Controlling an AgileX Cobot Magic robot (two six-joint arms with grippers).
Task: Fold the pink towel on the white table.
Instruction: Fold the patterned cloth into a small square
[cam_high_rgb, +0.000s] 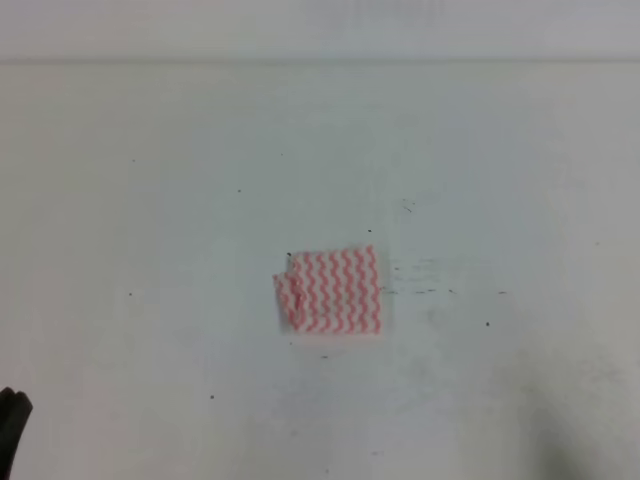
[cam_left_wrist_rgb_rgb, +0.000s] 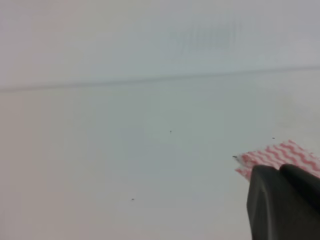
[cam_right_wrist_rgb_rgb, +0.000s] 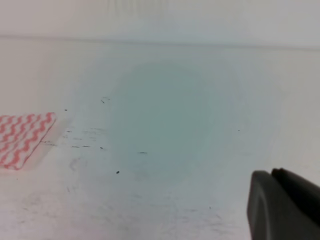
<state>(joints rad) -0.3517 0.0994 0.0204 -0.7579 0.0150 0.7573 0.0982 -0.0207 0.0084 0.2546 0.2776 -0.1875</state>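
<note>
Pink towel (cam_high_rgb: 333, 290) lies near the middle of the white tabletop (cam_high_rgb: 150, 220), already a compact, roughly square packet, its wavy stripes running across the top layer. Its left edge is untidy: a small flap bunches and sticks out past the rest, and a sliver of white under-layer shows at the upper left corner. The other three sides look fairly straight and flat.

From the left wrist view the towel (cam_left_wrist_rgb_rgb: 280, 156) sits just beyond the dark tip of the left gripper (cam_left_wrist_rgb_rgb: 282, 200), whose fingers appear pressed together with nothing between them. From the right wrist view the towel (cam_right_wrist_rgb_rgb: 22, 137) is well off to the left, far from the right gripper (cam_right_wrist_rgb_rgb: 285, 202), which also looks closed and empty. In the high view only a dark bit of the left arm (cam_high_rgb: 12, 415) shows at the lower left edge; the right arm is out of that view.

Judging by the small, layered shape and both arms drawn back, the folding seems essentially done and the work is at its finishing stage. If anything remains, it would be to tidy the bunched left edge, which would call for the left gripper to open, reach in low and press or tuck that flap without dragging the whole packet.
</note>
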